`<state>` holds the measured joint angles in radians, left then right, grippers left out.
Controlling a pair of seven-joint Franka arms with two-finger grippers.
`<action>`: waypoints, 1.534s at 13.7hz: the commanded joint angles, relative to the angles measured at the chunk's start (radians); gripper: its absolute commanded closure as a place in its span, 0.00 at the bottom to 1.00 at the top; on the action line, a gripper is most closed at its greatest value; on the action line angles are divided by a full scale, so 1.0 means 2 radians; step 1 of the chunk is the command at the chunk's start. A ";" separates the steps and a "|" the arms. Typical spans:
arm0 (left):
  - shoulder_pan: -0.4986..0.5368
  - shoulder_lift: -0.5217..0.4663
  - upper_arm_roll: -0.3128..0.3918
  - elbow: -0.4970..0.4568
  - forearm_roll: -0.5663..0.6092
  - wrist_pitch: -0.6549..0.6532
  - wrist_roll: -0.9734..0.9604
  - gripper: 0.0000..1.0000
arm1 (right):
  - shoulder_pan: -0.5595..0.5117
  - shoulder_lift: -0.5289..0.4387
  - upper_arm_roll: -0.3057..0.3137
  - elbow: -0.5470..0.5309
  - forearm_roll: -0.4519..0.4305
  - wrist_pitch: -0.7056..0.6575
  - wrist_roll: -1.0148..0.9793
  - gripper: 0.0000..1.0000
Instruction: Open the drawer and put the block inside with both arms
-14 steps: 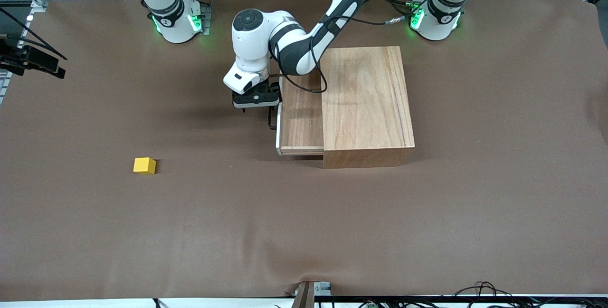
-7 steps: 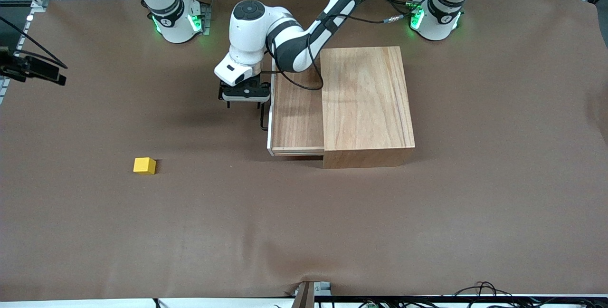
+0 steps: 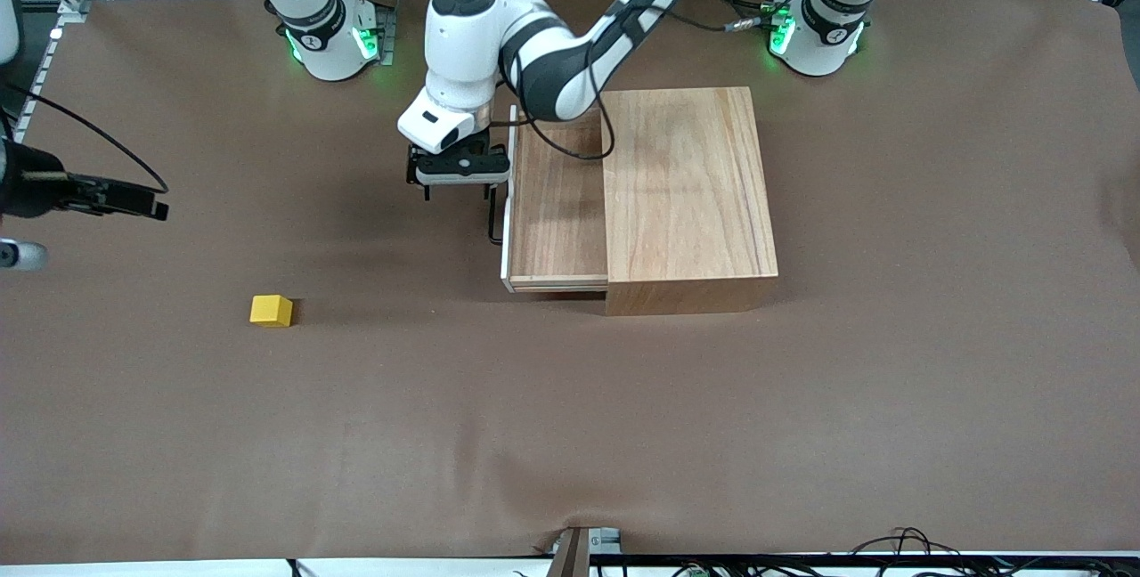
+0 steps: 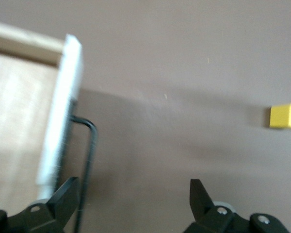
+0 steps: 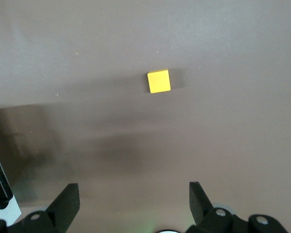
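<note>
Fingers of both grippers are spread apart and grasp nothing. On the left gripper (image 4: 131, 194) the 2 black fingertips (image 4: 68, 191) stand wide, one of them just beside the black handle (image 4: 89, 160) of the drawer (image 3: 557, 203), without closing on it. The right gripper (image 5: 131, 194) is released too and hangs over bare brown table cover (image 3: 570, 434), with the block (image 5: 158, 81) lying below it, well apart.

The drawer is pulled out of the wooden box (image 3: 686, 194) toward the right arm's end of the table. Its white-edged front panel (image 3: 508, 203) faces that end, and the long side of the panel runs from nearer the front camera to farther from it. The handle lies along the same line.

The block (image 3: 271, 310) sits on the cover, nearer to the front camera than the drawer and well apart from it, toward the right arm's end.

The front view shows the left arm (image 3: 570, 69) reaching from its base over the corner of the box, and it hides part of the drawer. Only the left wrist view shows the gap between finger and handle. The right wrist view shows the block square from above. Cables (image 3: 899, 546) lie at the table edge nearest the front camera.
</note>
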<state>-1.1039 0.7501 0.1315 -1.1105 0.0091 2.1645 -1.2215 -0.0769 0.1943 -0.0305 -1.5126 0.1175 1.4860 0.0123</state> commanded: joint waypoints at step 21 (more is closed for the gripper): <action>0.311 -0.265 0.008 -0.029 0.038 -0.377 0.250 0.00 | 0.035 0.204 0.005 -0.097 -0.040 0.319 -0.035 0.00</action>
<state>-0.5220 0.2575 0.1625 -1.1417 0.0832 1.4295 -0.7946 -0.0040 0.6122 -0.0200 -1.6937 0.0555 2.1393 -0.0427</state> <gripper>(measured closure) 0.000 0.000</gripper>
